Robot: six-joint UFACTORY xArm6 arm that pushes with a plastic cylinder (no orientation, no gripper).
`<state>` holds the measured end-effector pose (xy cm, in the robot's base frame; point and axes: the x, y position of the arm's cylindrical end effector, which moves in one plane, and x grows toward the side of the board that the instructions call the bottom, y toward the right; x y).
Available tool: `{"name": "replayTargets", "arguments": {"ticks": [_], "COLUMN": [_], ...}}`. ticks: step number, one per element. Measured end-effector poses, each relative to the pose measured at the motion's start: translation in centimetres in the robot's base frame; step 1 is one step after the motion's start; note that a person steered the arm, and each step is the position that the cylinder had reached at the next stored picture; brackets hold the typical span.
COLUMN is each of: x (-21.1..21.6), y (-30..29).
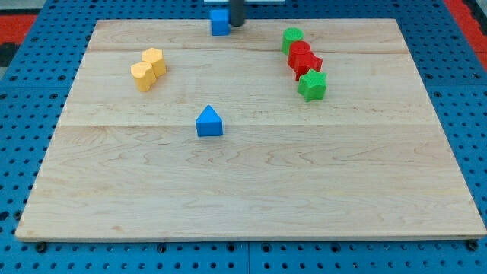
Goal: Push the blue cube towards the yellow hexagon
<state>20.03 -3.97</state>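
The blue cube (220, 22) sits at the top edge of the wooden board, a little left of centre. My tip (237, 24) is right beside the cube, on its right side, touching or almost touching it. The yellow hexagon (154, 61) stands at the upper left of the board, down and to the left of the cube. A second yellow block (141, 76), shape unclear, touches the hexagon at its lower left.
A blue triangular block (209, 122) lies near the board's middle. At the upper right, a green cylinder (292, 39), two red blocks (303, 58) and a green star (312, 85) form a tight cluster. The board (251, 190) lies on a blue pegboard.
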Motion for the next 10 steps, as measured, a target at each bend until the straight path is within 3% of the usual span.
{"name": "replayTargets", "arguments": {"ticks": [1,2,4,6,8,9,10], "x": [5.4,7.2,-0.1,-0.9,-0.9,0.1,3.4], "y": [-4.2,-6.8,-15.4,-14.3,-6.0,-1.2,-1.1]}}
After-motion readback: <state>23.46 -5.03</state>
